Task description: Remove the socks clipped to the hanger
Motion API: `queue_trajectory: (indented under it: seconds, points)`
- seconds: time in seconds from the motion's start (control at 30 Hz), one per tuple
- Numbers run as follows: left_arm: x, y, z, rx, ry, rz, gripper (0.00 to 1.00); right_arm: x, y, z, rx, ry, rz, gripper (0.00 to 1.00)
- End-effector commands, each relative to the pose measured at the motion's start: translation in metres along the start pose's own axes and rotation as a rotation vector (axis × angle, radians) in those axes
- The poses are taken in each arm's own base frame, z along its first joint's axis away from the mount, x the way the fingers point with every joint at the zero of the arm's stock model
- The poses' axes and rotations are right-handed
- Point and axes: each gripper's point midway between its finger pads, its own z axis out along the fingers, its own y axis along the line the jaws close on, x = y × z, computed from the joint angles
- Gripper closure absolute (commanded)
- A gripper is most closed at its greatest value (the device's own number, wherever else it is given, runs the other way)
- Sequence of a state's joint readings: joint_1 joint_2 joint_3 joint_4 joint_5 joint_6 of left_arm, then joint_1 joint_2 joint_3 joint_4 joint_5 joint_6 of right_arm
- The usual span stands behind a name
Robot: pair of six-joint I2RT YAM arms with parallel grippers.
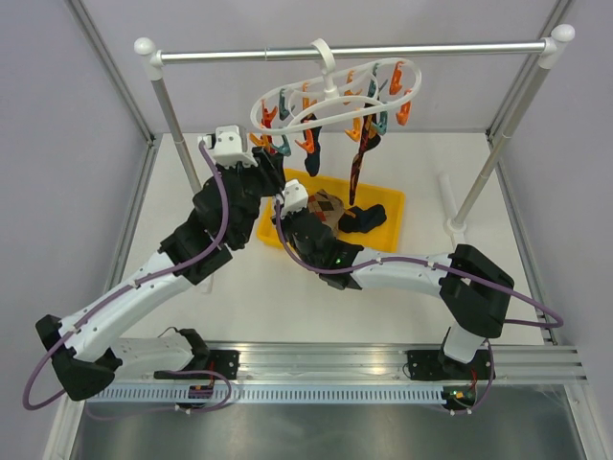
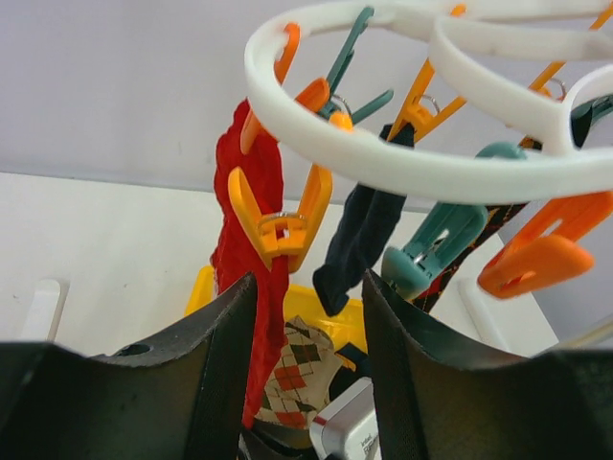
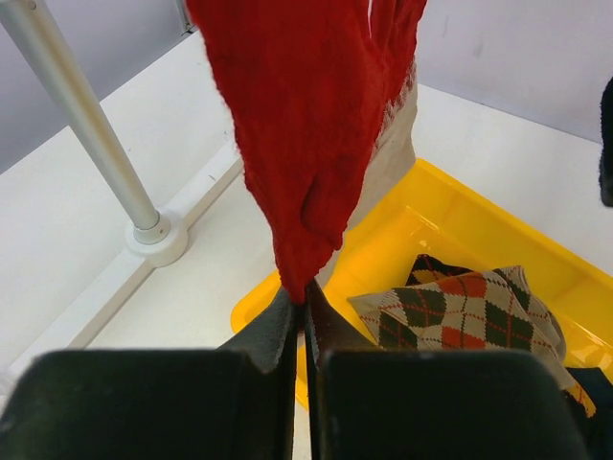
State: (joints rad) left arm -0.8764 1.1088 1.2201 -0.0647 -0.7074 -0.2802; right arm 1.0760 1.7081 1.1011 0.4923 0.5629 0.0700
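Straight above my right gripper (image 3: 299, 309), red sock (image 3: 306, 115): long axis vertical, top at an orange peg (image 2: 278, 230) on the hanger (image 2: 402, 168), bottom tip pinched between my closed jaws. Left gripper (image 2: 306, 283), spread, just below that peg, the nearer arm to the clip.

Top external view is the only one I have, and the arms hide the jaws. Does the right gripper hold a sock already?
Observer: Yes. The right gripper has its jaws shut on the lower tip of the red sock, which hangs over the rim of the yellow tray.
Operator: And the left one, please?
Observer: The left gripper has its jaws open and holds nothing. It points level, toward an orange peg, just above the gap.
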Motion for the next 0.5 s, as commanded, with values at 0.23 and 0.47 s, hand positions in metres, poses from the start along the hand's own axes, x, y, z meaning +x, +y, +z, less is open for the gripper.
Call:
queue_trajectory:
  seconds: [0.23,0.47]
  points:
    - [-0.05,0.001,0.014,-0.038,-0.107,0.016,0.47,-0.022,-0.002,-0.006,-0.002,-0.043,0.018,0.97]
    - [-0.054,0.0,0.021,-0.045,-0.114,0.029,0.47,-0.024,-0.002,-0.006,-0.002,-0.044,0.017,0.97]
